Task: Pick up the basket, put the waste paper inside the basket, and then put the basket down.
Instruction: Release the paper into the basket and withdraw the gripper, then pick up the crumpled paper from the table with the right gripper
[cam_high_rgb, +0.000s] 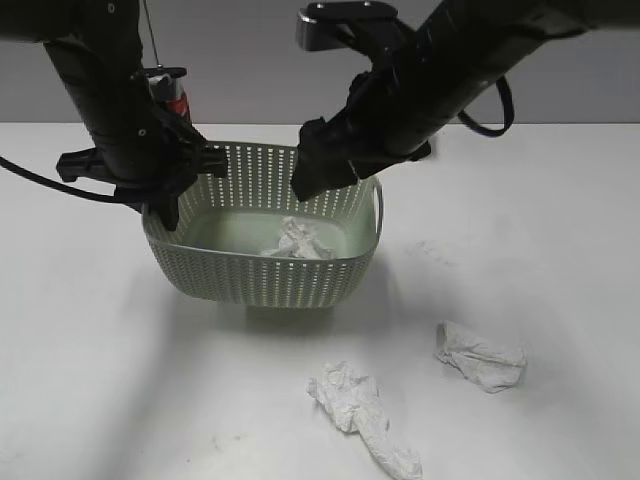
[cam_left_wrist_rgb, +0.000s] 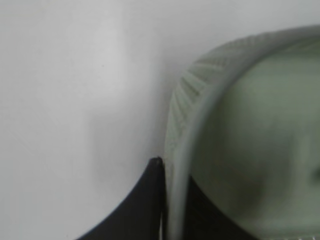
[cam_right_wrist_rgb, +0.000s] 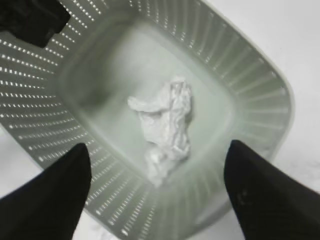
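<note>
Mid-task, paper-loading step: the basket sits at about 11 o'clock from centre in the exterior view, with one wad lying on its floor. Left pincer is pinching the basket's left rim; the wrist view shows one dark finger outside the wall and one inside, pressed onto it. From the exterior view I can't tell whether the basket is lifted clear of the surface or resting on it; the shadow under it hints at a slight tilt. Right pincer hovers directly over the basket interior, fingers spread wide, nothing between them. Two wads remain outside: a long twisted one at 6 o'clock and a smaller one at 4 o'clock, well apart from the basket and from each other. Next move, as I read it: the right arm swings out toward 4 o'clock, drops onto the nearer wad with fingers wide, closes and carries it back. Left needs a steady hold meanwhile. A red can stands behind the left arm, out of the way.
</note>
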